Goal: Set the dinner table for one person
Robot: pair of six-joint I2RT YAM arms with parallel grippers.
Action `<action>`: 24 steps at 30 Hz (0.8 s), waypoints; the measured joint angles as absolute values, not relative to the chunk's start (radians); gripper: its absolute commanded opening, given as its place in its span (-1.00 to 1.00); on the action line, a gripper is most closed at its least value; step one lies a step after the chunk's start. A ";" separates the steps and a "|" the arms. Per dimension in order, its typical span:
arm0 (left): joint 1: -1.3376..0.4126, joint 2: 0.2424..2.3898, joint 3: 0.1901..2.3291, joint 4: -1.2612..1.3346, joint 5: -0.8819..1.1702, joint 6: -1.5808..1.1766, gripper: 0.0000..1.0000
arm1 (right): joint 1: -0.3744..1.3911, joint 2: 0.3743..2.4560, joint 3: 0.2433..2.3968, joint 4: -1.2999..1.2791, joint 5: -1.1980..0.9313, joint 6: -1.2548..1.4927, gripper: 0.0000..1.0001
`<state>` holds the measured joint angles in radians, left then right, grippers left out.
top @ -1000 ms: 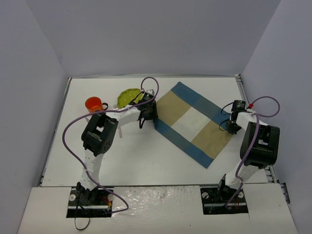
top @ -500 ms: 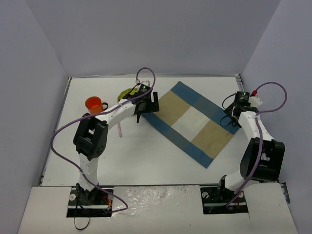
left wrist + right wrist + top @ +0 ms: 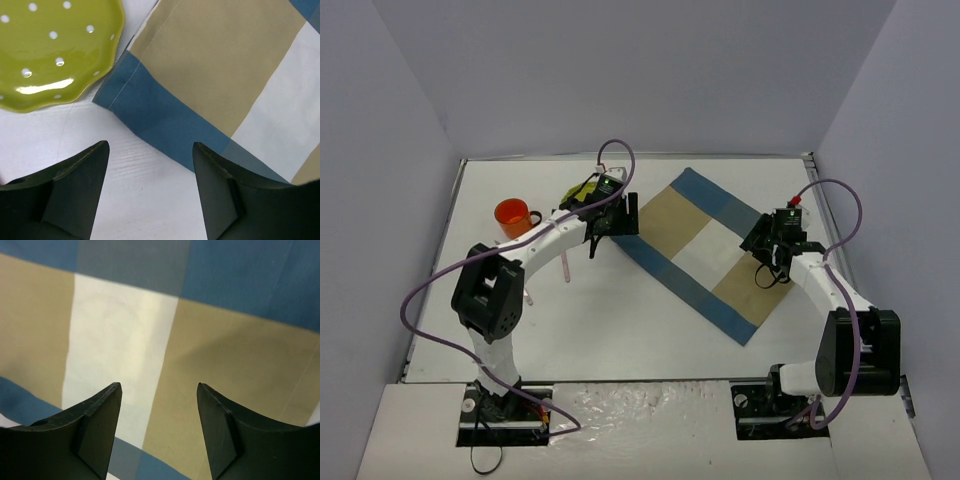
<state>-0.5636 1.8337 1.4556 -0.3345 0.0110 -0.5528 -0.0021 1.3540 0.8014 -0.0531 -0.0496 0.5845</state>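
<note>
The dinner table point(image 3: 620, 310) is a rigid white slab, fixed in place between the lavender walls. It fills the floor of the scene and is nothing to be grasped, only worked on. It lies flat and appears somewhat wider from left to right than from near to far, though the slant of the top view makes that uncertain.

What needs handling on it is the checked placemat point(image 3: 705, 250), right of centre. It is thin, limp cloth, light, and likely to fold or drag rather than slide as one piece, so the best holds are a hemmed corner or edge, ideally two at once. Its long axis runs from far left to near right, skewed against the table's edges, so I judge it wants squaring.

The left gripper point(image 3: 150, 147) hangs spread wide and empty over the placemat's left blue corner, just beside the green dotted plate point(image 3: 55, 50), which looks glossy, hard and breakable. The right gripper point(image 3: 159, 387) is likewise wide and empty, over the white and tan panels. An orange cup point(image 3: 512, 213) stands far left, well apart from the cloth
</note>
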 measured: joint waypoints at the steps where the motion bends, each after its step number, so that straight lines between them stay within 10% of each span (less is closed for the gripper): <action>1: -0.564 1.850 1.458 -0.321 0.021 -0.551 0.07 | -0.002 1.355 0.773 -0.037 -0.067 0.593 0.07; 16: -0.564 2.127 1.545 -0.169 0.058 -0.491 -0.04 | -0.103 1.398 0.596 0.071 -0.151 0.675 0.01; 24: -0.564 2.128 1.539 -0.149 0.045 -0.482 0.30 | -0.151 1.406 0.585 0.101 -0.164 0.680 0.03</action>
<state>-0.5636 2.1281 1.5385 -0.1492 0.0446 -0.4820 -0.1509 1.4063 0.5854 0.1013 -0.1644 0.6802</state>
